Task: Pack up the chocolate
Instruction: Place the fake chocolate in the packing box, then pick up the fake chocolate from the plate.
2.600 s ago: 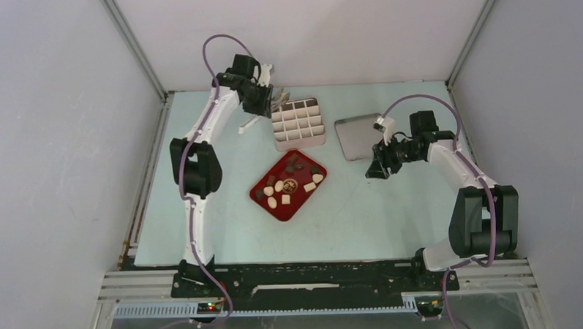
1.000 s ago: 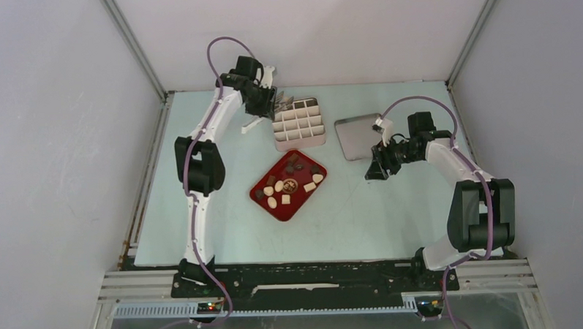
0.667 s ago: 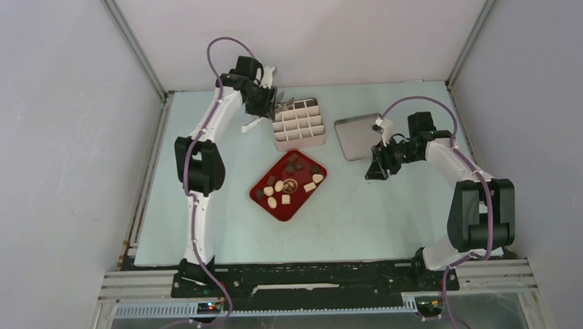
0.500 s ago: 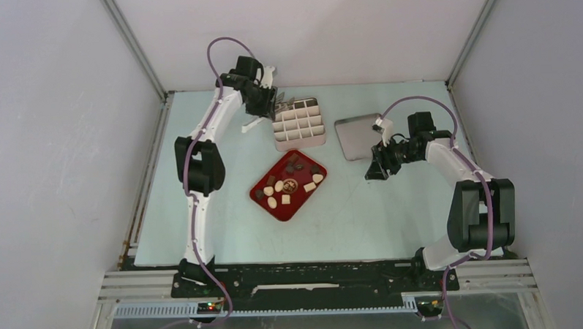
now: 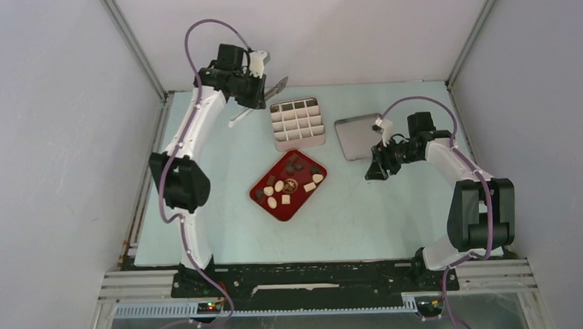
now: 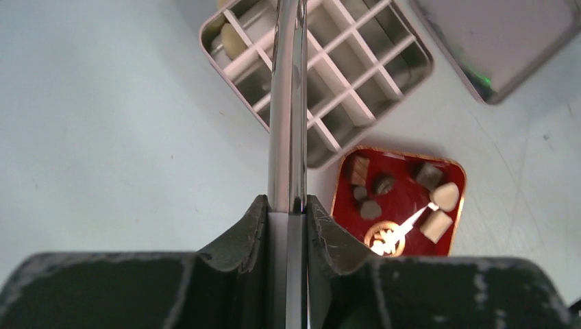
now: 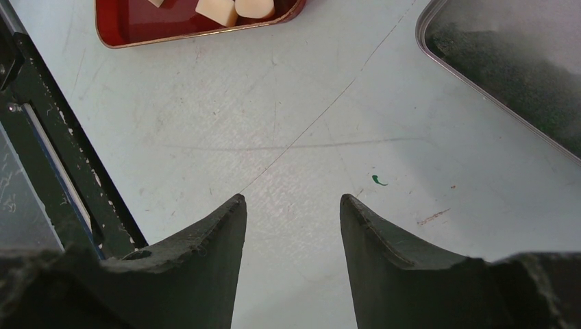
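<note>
Dark brown and cream chocolate pieces lie on a red tray mid-table, also seen in the left wrist view as chocolate on the tray. A white box with grid compartments stands behind it; a cream piece sits in one corner compartment. My left gripper hangs above the table left of the box, shut on metal tongs whose tips point toward the box. My right gripper hovers open and empty over bare table.
A grey metal lid lies flat right of the box, next to the right gripper, its corner showing in the right wrist view. Two cream pieces on the tray edge show there too. Enclosure walls surround the table.
The left arm has lifted back and to the left, drawing the tongs up away from the box's back corner. The tongs now look squeezed together. The right arm has stayed still.
</note>
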